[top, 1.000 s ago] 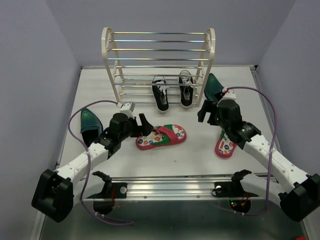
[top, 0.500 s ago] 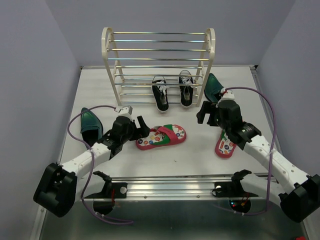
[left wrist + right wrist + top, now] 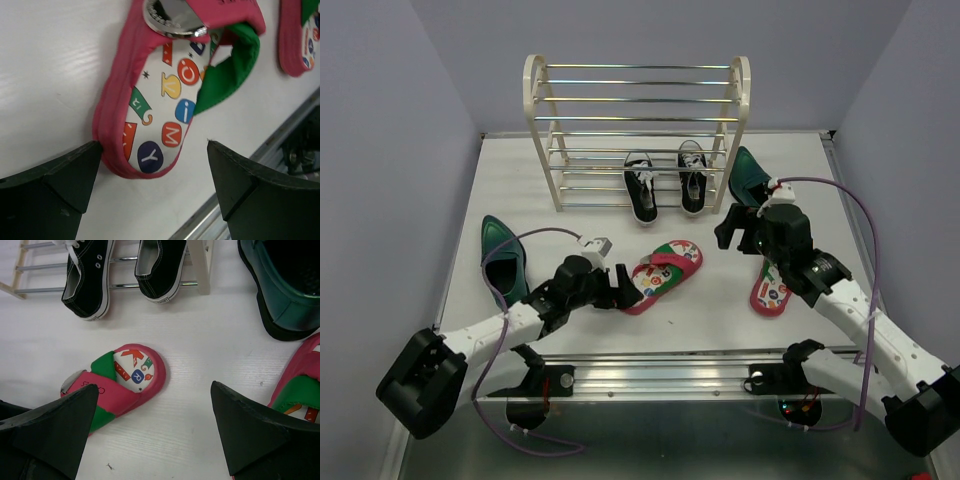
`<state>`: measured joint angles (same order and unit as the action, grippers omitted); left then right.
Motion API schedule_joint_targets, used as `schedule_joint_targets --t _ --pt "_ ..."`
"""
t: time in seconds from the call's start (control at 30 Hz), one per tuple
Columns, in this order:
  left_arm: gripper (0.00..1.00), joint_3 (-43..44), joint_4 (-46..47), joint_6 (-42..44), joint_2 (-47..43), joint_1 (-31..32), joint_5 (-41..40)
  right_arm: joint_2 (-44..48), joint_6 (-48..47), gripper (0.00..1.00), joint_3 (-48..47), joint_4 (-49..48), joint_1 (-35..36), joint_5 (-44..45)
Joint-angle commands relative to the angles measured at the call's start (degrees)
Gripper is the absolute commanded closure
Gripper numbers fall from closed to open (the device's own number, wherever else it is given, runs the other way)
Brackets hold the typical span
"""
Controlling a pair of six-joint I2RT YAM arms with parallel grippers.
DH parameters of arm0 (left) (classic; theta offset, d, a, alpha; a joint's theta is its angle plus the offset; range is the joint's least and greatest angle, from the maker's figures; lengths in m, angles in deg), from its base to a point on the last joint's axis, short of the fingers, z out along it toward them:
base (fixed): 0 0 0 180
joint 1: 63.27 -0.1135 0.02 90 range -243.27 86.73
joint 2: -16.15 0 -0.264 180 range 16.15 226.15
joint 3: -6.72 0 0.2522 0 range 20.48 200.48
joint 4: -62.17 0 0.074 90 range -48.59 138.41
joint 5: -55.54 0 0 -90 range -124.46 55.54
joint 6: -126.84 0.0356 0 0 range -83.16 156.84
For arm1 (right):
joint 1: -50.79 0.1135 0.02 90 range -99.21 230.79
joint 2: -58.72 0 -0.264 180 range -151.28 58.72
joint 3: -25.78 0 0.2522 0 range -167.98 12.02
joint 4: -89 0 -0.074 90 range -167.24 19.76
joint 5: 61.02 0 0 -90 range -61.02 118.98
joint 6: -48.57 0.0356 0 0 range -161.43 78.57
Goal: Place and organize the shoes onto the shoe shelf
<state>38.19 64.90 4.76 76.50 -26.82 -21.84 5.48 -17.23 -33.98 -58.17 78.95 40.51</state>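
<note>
From the top camera, the red flip-flop [image 3: 665, 272] in front of the shoe shelf [image 3: 535, 110] no longer lies across. It is turned, and its toe now points slantwise toward the shelf's right side panel. The left hand [image 3: 623, 287] has gone down and forward to the heel end, farther from the shelf than half a second ago. I judge that the hand pushed the shoe round, so the shoe is better lined up for a grasp but is not yet lifted.

The right hand [image 3: 730, 228] hangs in nearly the same place, in front of the shelf's right panel. The second flip-flop [image 3: 770, 290] lies farther from the shelf. The black sneakers [image 3: 640, 190] rest on the lowest rods. One green dress shoe [image 3: 747, 175] lies just beside the right panel, and the other dress shoe [image 3: 505, 262] lies out to the left of the left panel, a little in front. None of these has moved.

From the left wrist, the fingers [image 3: 55, 185] stand wide apart with the heel of the flip-flop between them. One tip is at the pink edge, and nothing is held.

From the right wrist, the fingers [image 3: 250, 425] are spread wide too, over the bare tabletop [image 3: 200, 340] in front of the shelf, holding nothing.
</note>
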Motion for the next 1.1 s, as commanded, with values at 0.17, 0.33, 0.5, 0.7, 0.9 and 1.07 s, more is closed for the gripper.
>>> schedule_joint_targets --t 0.17,0.33,0.5,0.7,0.9,1.07 --pt "0.01 -2.8 -3.7 -6.3 -7.9 10.2 1.2 1.3 0.9 0.0 1.0 -0.5 0.0 -0.8" --pt "0.01 0.4 -8.7 -6.2 -9.3 12.2 -5.2 1.6 1.6 0.0 1.8 -0.5 0.0 -1.1" --pt "0.01 6.3 -16.2 -8.2 -8.5 15.2 -17.8 1.9 1.7 0.0 1.5 -0.3 0.0 -1.5" --pt "0.01 9.7 -12.3 3.8 -4.9 15.1 -20.6 2.5 1.6 0.0 1.6 -0.3 0.0 -1.5" --pt "0.01 12.3 -6.8 11.6 2.1 15.1 -15.3 2.8 1.4 0.0 0.4 0.4 0.0 -2.8" --pt "0.01 13.0 -4.9 12.6 7.5 15.1 -13.3 3.8 1.0 0.0 -0.1 1.1 0.0 -3.4"
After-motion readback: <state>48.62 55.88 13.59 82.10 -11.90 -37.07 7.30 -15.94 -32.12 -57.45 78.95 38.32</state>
